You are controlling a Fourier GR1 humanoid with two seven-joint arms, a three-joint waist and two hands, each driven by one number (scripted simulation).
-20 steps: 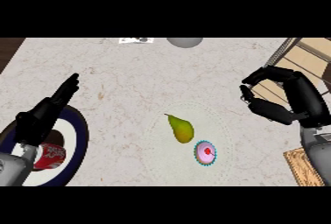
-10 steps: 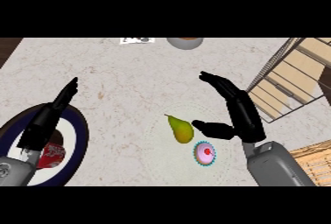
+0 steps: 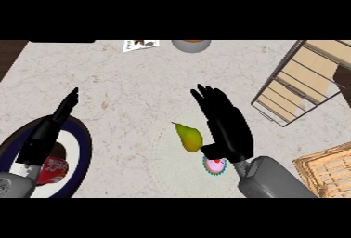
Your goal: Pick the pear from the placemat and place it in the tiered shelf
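Note:
A yellow-green pear (image 3: 189, 137) lies on a pale round placemat (image 3: 168, 153) near the counter's middle. My right hand (image 3: 225, 124) hovers just right of the pear with its fingers straight and spread, its thumb close to the fruit; nothing is grasped. The tiered wooden shelf (image 3: 304, 82) stands at the upper right. My left hand (image 3: 53, 125) rests open at the left, fingers pointing up, over a plate's edge.
A pink cupcake (image 3: 215, 165) sits on the placemat below the pear, partly under my right wrist. A dark-rimmed plate (image 3: 77, 160) with a red can (image 3: 51, 169) is at lower left. A wicker basket (image 3: 332, 171) is at lower right, a grey bowl (image 3: 191, 45) at the top.
My right hand has swung in from the right edge to beside the pear, its fingers straightening. The view has shifted, bringing the shelf and basket further in. The left hand stays still.

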